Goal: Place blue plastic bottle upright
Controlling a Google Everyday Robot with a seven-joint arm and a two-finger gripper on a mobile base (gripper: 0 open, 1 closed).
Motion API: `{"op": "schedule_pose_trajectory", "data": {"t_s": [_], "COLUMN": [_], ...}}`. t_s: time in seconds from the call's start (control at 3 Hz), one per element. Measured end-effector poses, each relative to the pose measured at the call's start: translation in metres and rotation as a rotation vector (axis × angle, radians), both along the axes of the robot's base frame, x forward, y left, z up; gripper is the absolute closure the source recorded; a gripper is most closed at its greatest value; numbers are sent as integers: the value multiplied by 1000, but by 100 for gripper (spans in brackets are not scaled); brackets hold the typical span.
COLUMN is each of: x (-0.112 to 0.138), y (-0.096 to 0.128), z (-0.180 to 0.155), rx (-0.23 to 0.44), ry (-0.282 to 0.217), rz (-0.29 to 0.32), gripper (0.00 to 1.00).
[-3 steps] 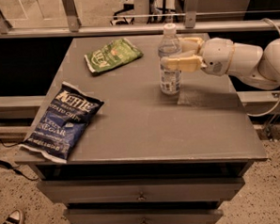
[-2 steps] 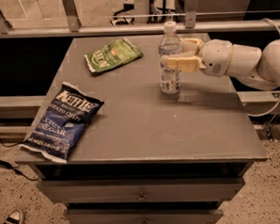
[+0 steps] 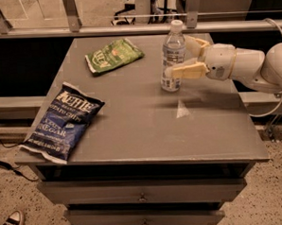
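Note:
The blue plastic bottle (image 3: 172,53) is clear with a white cap and a white label. It stands upright on the grey table (image 3: 132,133), at the back right. My gripper (image 3: 180,56) reaches in from the right at the bottle's mid height. Its jaws stand open, one on each side of the bottle. The near finger (image 3: 188,71) lies in front of the lower label, a little off the bottle. The far finger (image 3: 196,44) is partly hidden behind the bottle.
A dark blue chip bag (image 3: 61,122) lies at the table's front left, overhanging the edge. A green chip bag (image 3: 113,55) lies at the back, left of the bottle. A rail (image 3: 103,29) runs behind the table. Drawers (image 3: 143,197) sit below the top.
The near finger has moved away from the bottle toward the front, so the jaws have spread. The bottle stays upright in the same spot.

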State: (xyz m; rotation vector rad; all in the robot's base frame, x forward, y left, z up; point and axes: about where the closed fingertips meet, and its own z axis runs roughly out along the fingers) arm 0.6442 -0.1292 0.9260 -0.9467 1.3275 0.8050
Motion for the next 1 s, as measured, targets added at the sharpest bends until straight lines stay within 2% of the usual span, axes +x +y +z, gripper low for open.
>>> {"op": "schedule_pose_trajectory", "data": {"t_s": [0.33, 0.67, 1.0], "x": [-2, -9, -24], "y": [-7, -32, -86], "z": [-3, -6, -7], "rx": [-17, -63, -122], "ry": [2, -6, -4], "rz": [-8, -30, -95], "gripper": [0, 0, 0]}}
